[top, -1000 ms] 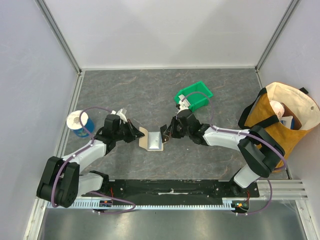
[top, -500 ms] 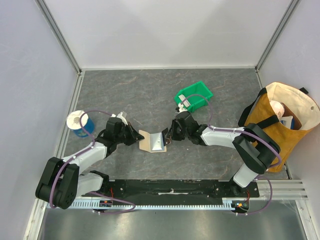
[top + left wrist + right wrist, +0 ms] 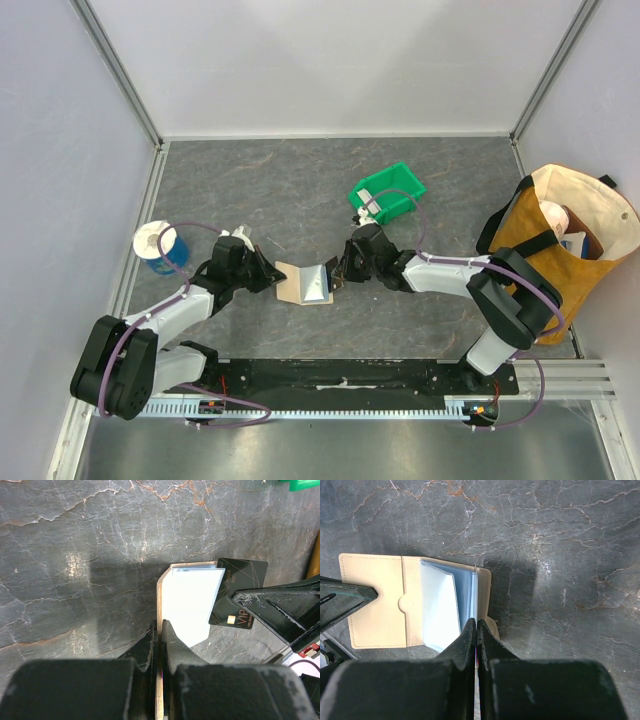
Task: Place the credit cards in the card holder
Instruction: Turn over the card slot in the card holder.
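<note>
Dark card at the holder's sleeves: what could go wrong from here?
1. The dark card, pinched in the right gripper, looks tilted where it meets the clear sleeves. Pushing on may buckle a sleeve rather than slide the card in.
2. The left gripper pinches only one thin edge of the card holder, so a push could swivel the holder or pull it free.

Card holder (image 3: 290,283) slightly nearer now.
</note>
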You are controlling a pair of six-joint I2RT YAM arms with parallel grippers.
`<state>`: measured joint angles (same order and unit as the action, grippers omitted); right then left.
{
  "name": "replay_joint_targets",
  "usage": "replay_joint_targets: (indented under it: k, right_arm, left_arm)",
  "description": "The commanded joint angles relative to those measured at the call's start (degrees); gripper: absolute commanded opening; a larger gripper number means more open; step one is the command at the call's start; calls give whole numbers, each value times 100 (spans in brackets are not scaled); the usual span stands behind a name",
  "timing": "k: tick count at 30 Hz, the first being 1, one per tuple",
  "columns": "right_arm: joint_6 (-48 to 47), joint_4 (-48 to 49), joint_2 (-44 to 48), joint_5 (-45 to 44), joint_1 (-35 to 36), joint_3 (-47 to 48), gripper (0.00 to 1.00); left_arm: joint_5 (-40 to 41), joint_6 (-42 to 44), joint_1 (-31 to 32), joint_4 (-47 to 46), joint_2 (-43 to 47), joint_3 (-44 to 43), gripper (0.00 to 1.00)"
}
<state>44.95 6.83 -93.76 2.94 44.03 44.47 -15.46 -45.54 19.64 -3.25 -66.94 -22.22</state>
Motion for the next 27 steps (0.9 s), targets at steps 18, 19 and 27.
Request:
replay_joint_targets:
  k: [18, 19, 27]
  right_arm:
    - [14, 433, 59, 523, 18, 88, 0]
    - [23, 424, 85, 567, 18, 123, 0]
    - [5, 582, 199, 945, 88, 396, 0]
  left_arm:
    - [202, -104, 66, -141, -91, 51, 2]
    - [210, -113, 75, -150, -91, 51, 2]
    - [237, -131, 101, -194, -118, 42, 2]
